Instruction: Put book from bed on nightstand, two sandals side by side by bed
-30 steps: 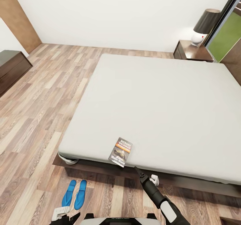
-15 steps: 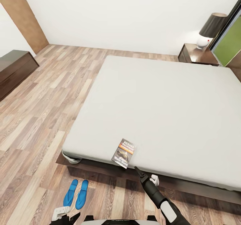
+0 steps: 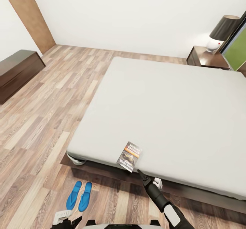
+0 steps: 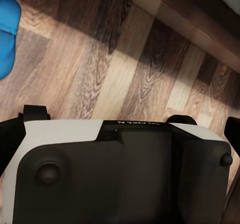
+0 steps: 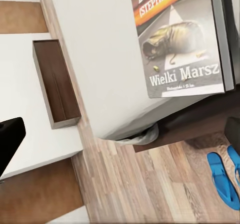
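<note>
The book [image 3: 130, 156] lies at the bed's [image 3: 177, 113] near edge, just beyond the right gripper [image 3: 139, 171] (its opening can't be judged). Both sandals [image 3: 79, 196] sit paired on the floor.

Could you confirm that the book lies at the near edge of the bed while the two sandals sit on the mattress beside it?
Not quite: the sandals lie side by side on the wood floor in front of the bed, not on the mattress, as the head view shows. The book does lie at the bed's near edge.
</note>
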Robot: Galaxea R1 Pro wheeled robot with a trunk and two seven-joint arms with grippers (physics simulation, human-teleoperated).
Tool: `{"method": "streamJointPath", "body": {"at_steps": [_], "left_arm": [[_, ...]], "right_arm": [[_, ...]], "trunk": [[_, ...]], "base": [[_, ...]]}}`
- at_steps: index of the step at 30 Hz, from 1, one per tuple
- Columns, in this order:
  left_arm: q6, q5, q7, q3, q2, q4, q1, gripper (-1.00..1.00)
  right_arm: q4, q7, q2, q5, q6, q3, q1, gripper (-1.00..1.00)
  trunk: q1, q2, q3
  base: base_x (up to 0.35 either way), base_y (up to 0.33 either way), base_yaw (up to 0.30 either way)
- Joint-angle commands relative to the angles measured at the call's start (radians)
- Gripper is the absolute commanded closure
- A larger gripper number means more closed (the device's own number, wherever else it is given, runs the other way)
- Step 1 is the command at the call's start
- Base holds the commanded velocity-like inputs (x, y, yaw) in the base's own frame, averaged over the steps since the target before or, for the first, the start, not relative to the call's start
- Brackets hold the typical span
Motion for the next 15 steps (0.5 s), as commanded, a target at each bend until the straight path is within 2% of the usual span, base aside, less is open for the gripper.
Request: {"method": "streamJointPath", "body": {"at_steps": [1,7,15], "left_arm": [[-0.001,0.003,-0.005,0.002,0.0,0.002,-0.001,-1.0],[-0.001,0.003,-0.005,0.002,0.0,0.002,-0.001,-1.0],[-0.001,0.002,-0.005,0.002,0.0,0.002,-0.001,-1.0]], "right_arm": [[0.0,0.003,0.001,-0.007,0.01,-0.004,0.0,-1.0],[0.0,0.003,0.001,-0.007,0.01,-0.004,0.0,-1.0],[0.0,0.003,0.001,-0.007,0.01,-0.004,0.0,-1.0]], "trunk": [[0.0,-0.001,0.0],[0.0,-0.001,0.005],[0.0,-0.001,0.006]], "base": [[0.0,0.0,0.206],[0.0,0.0,0.188],[0.0,0.0,0.027]]}}
